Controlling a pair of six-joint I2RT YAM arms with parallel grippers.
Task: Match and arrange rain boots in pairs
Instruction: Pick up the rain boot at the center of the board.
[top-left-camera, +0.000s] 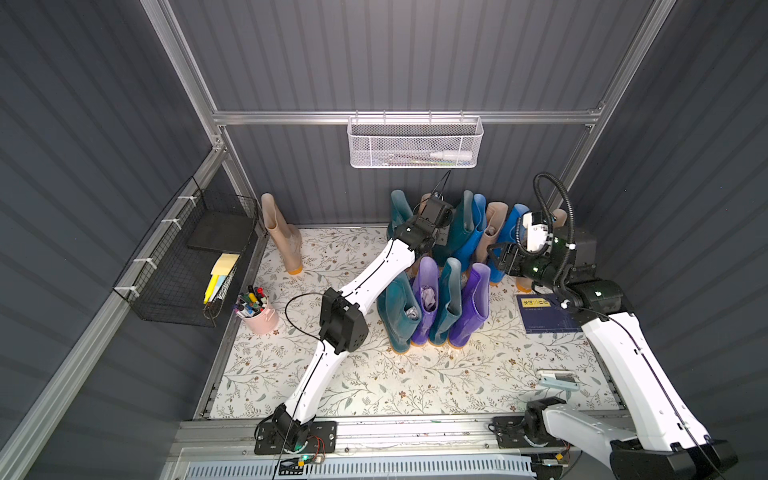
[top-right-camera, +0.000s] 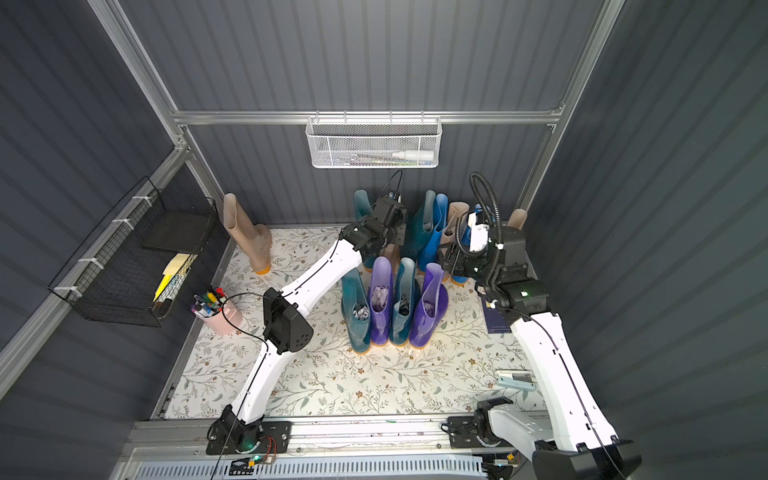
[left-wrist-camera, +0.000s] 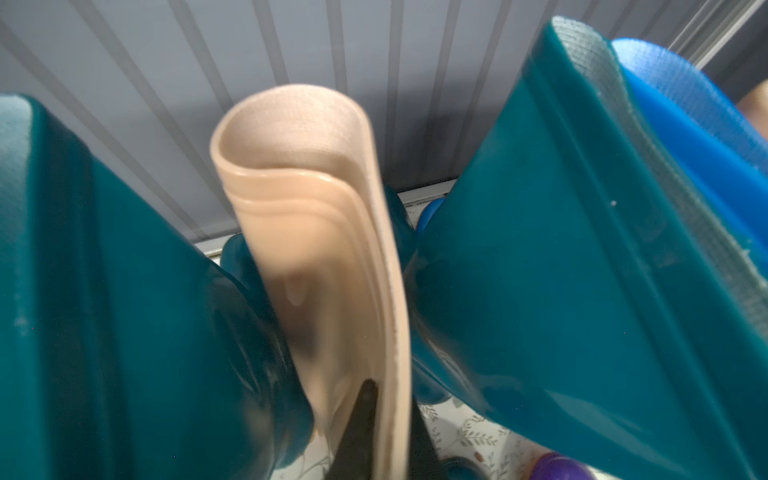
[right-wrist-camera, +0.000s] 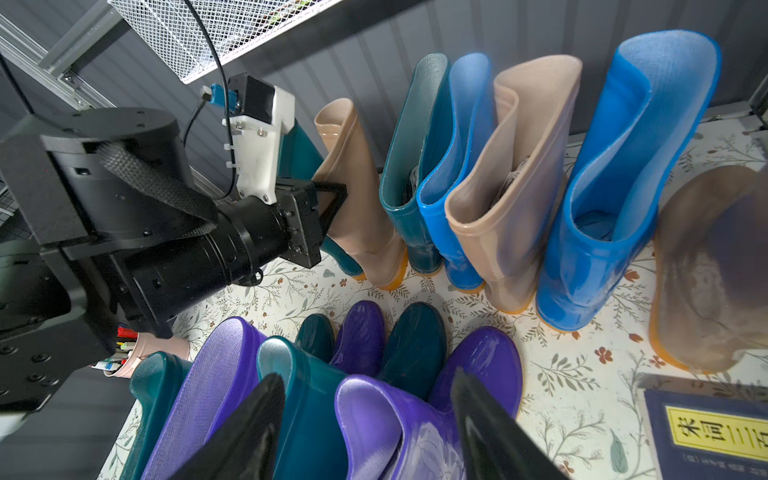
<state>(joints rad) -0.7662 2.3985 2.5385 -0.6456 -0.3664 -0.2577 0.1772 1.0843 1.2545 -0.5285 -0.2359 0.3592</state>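
Closest in the left wrist view, the left hand (left-wrist-camera: 390, 415) squeezes a beige boot's (left-wrist-camera: 307, 208) shaft flat between two teal boots (left-wrist-camera: 540, 249). Right wrist view: the right hand (right-wrist-camera: 370, 432) hangs spread wide, holding nothing, above a purple boot (right-wrist-camera: 386, 419) in the front row. In both top views a lone boot (top-left-camera: 282, 237) (top-right-camera: 245, 232), also beige, stands at the table's (top-left-camera: 374, 386) (top-right-camera: 353, 386) far left

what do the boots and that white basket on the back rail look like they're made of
Rain boots: look like moulded rubber or soft PVC, glossy outside with sharp highlights, woven-textured lining inside the shafts. The beige boot folds flat at its cuff, so the wall seems flexible.
White basket: probably painted metal mesh, matte, fine holes, wire rim.
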